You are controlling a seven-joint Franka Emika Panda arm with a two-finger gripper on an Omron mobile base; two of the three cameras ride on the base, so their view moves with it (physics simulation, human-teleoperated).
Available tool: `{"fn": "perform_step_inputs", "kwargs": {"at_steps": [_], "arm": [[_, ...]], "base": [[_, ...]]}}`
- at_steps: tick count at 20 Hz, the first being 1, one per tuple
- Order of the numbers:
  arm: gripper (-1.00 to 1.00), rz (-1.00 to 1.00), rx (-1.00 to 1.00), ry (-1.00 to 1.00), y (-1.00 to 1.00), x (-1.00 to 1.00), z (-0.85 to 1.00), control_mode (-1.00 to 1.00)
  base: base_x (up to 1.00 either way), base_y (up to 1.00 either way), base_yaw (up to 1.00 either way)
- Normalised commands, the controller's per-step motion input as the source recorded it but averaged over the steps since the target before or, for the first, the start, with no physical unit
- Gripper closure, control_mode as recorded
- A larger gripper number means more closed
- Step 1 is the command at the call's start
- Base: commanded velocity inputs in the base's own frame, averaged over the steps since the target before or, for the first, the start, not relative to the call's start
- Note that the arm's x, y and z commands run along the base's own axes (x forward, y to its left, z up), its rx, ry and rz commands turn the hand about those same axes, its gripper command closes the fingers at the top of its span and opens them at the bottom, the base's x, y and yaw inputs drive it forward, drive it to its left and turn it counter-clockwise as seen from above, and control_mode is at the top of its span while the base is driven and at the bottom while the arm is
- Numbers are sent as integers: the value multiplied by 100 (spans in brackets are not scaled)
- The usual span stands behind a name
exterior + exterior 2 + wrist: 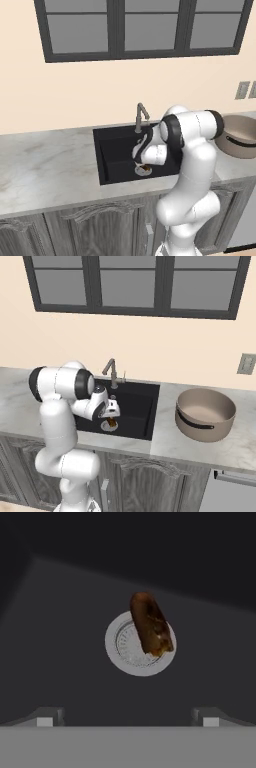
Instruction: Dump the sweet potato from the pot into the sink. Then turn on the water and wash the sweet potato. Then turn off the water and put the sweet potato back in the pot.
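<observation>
In the sink (60, 612), the sweet potato (151, 624) lies across the drain (131, 654) below the released gripper (127, 716).

The sweet potato (151, 624), orange-brown with darker ends, lay on the sink (111, 150) floor, resting across the right part of the round silver drain (131, 654). The sink was a black rectangular basin set in the counter. The faucet (111, 370) stood at its back edge, no water running. The tan pot (205, 414) sat upright on the counter to the sink's right.
</observation>
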Motion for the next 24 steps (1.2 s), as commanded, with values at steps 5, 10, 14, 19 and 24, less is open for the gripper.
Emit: {"fn": "perform_step_inputs", "kwargs": {"at_steps": [5, 10, 14, 19, 24], "arm": [[-100, 0, 0, 0, -2, 21, -22, -100], [-100, 0, 0, 0, 0, 23, -21, -100], [-100, 0, 0, 1, -4, 28, -21, -100], [-100, 0, 0, 2, -4, 28, -22, -100], [-100, 0, 0, 2, 0, 28, -26, -100]], "base": [[0, 0, 0], [0, 0, 0], [0, 0, 0], [0, 0, 0], [0, 0, 0]]}}
